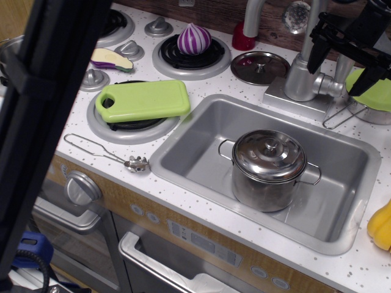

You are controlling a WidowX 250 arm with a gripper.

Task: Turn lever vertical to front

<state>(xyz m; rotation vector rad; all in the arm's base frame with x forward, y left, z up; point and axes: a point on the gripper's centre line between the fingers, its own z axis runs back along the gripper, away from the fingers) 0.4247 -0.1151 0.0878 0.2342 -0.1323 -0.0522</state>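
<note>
While a dark out-of-focus bar (43, 110) crossed the left foreground, the oven door handle (159, 268) and a round knob (76, 188) showed at the front of the toy kitchen. Just behind, on the speckled counter (201, 213), a wire-handled spoon (110, 155) lay near the front edge, and a yellow object (380, 226) sat at the right border. In the sink (201, 140) stood a shiny lidded pot (269, 168), upright, near the middle of the basin. Left of the sink a green cutting board (143, 99) rested on a burner (122, 125). Farther back lay a small eggplant (112, 60), a purple onion (193, 39) on the rear burner, and a loose pot lid (259, 66) beside a red object (244, 38). Behind the sink rose the grey faucet body (300, 76), and the lever (330, 87) jutted from its right side, pointing roughly upward. The black gripper (342, 58) hung just above and beside the lever, its fingers parted wide and holding nothing; whether a finger touched the lever could not be told. A green-lidded container (372, 97) sat behind it, and a clear knob (297, 15) stood at the back wall.
</note>
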